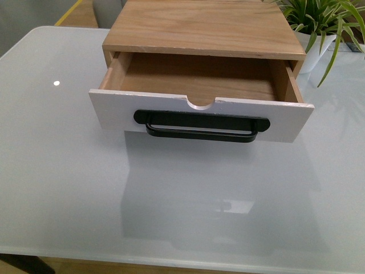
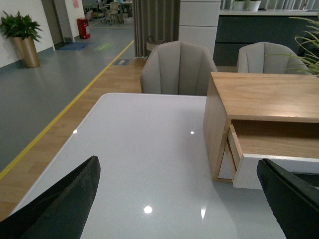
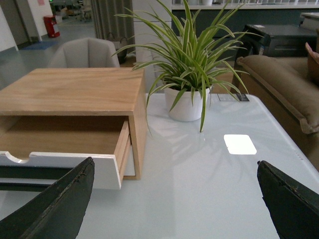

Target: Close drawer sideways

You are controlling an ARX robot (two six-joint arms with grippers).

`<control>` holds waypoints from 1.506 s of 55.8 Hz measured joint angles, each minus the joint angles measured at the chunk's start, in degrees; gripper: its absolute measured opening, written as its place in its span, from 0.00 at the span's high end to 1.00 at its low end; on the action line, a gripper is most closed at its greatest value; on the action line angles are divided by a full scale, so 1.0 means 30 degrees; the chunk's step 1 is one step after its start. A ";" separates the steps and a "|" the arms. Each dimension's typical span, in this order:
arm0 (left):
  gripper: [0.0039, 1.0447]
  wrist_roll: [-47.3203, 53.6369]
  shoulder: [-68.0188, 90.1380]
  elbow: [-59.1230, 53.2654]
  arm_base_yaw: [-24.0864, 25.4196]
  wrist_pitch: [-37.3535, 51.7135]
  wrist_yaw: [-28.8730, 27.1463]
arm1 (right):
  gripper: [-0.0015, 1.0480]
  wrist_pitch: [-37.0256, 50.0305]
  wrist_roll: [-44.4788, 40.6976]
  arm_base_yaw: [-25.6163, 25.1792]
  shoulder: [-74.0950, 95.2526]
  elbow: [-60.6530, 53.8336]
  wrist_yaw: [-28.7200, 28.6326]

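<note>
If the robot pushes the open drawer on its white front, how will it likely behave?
The drawer looks stiff, made of wood and board, so it should not flex. It will probably slide straight into the wooden case. The table is glossy, so the whole case may slip backward.

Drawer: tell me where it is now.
In the front view the drawer stands pulled out of the wooden cabinet at the far middle of the table, a potted plant behind it to the right.
</note>
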 joint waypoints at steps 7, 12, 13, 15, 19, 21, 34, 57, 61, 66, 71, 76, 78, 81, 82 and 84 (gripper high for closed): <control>0.08 0.0000 0.0000 0.0000 0.0000 0.0000 0.0000 | 0.09 0.0000 0.0000 0.0000 0.0000 0.0000 0.0000; 0.08 0.0000 0.0000 0.0000 0.0000 0.0000 0.0000 | 0.09 0.0000 0.0000 0.0000 0.0000 0.0000 0.0000; 0.08 0.0000 0.0000 0.0000 0.0000 0.0000 0.0000 | 0.09 0.0000 0.0000 0.0000 0.0000 0.0000 0.0000; 0.08 0.0000 0.0000 0.0000 0.0000 0.0000 0.0000 | 0.09 0.0000 0.0000 0.0000 0.0000 0.0000 0.0000; 0.08 0.0000 0.0000 0.0000 0.0000 0.0000 0.0000 | 0.09 0.0000 0.0000 0.0000 0.0000 0.0000 0.0000; 0.08 0.0000 0.0000 0.0000 0.0000 0.0000 0.0000 | 0.09 0.0000 0.0000 0.0000 0.0000 0.0000 0.0000; 0.08 0.0000 0.0000 0.0000 0.0000 0.0000 0.0000 | 0.09 0.0000 0.0000 0.0000 0.0000 0.0000 0.0000; 0.08 0.5617 1.1475 0.3308 -0.3249 -0.0670 0.5843 | 0.09 0.4721 -0.8153 0.3359 1.3413 0.1865 0.3220; 0.08 0.6717 1.4885 0.3759 -0.3519 0.2164 0.6470 | 0.09 0.6630 -0.9967 0.4022 1.7027 0.2827 0.2565; 0.08 0.8692 1.9387 0.4743 -0.3883 0.5144 0.8233 | 0.09 0.7067 -1.2437 0.4721 2.0735 0.4182 0.1479; 0.08 1.0484 2.2287 0.5544 -0.4116 0.6033 0.8910 | 0.09 0.6550 -1.4258 0.5005 2.2491 0.4976 0.0459; 0.08 1.2050 2.5121 0.6586 -0.4350 0.6506 0.9420 | 0.09 0.5945 -1.6167 0.5064 2.3984 0.5858 -0.0364; 0.08 1.2692 2.6440 0.7162 -0.4510 0.6732 0.9566 | 0.09 0.5821 -1.7252 0.5056 2.4786 0.6390 -0.0568; 0.08 1.3194 2.7613 0.7759 -0.4692 0.6965 0.9675 | 0.09 0.5741 -1.8141 0.5056 2.5543 0.6900 -0.0678; 0.08 1.3296 2.7824 0.7869 -0.4721 0.7023 0.9712 | 0.09 0.5705 -1.8221 0.5056 2.5682 0.7009 -0.0729; 0.08 1.3529 2.8458 0.8211 -0.4830 0.7206 0.9828 | 0.09 0.5574 -1.8768 0.5071 2.6075 0.7300 -0.0889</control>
